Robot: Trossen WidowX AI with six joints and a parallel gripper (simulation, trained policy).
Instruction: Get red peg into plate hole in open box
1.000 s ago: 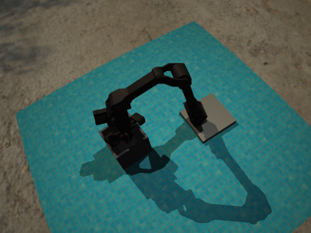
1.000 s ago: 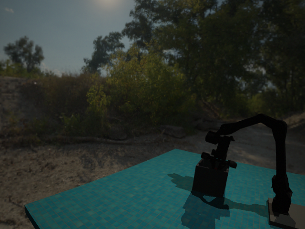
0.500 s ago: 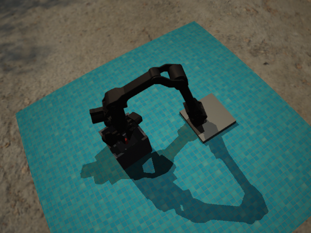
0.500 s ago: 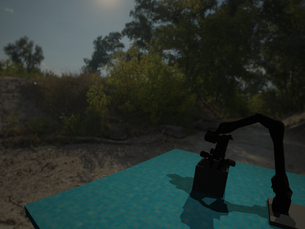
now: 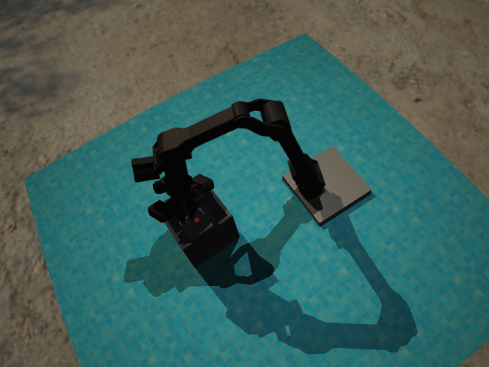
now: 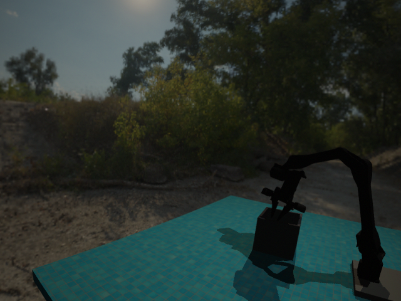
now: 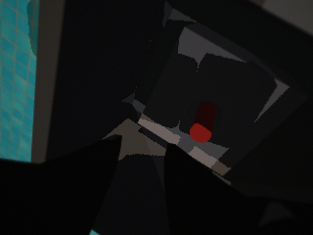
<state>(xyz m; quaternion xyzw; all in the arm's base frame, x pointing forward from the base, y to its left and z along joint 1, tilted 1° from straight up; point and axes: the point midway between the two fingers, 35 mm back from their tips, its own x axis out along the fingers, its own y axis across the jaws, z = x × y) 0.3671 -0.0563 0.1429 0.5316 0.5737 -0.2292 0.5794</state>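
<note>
The red peg (image 5: 196, 220) (image 7: 201, 131) stands inside the open dark box (image 5: 213, 245) (image 6: 275, 239). In the wrist view its bright end faces the camera and its darker side runs down to the plate (image 7: 166, 93) at the box bottom. Its lower end is in shadow, so I cannot tell how deep it sits in the hole. My gripper (image 5: 187, 219) (image 6: 275, 218) (image 7: 144, 147) is partly open and empty, its fingertips just inside the box's top. The peg is off to one side of the fingers, not between them. The exterior view does not show the peg.
The box walls surround the fingertips closely. The arm's base stands on a pale square slab (image 5: 345, 173) (image 6: 393, 279) beyond the box, on the turquoise tiled table (image 5: 118, 138) (image 6: 145, 256). The arm arches above the table between slab and box, and its shadow falls across the tiles.
</note>
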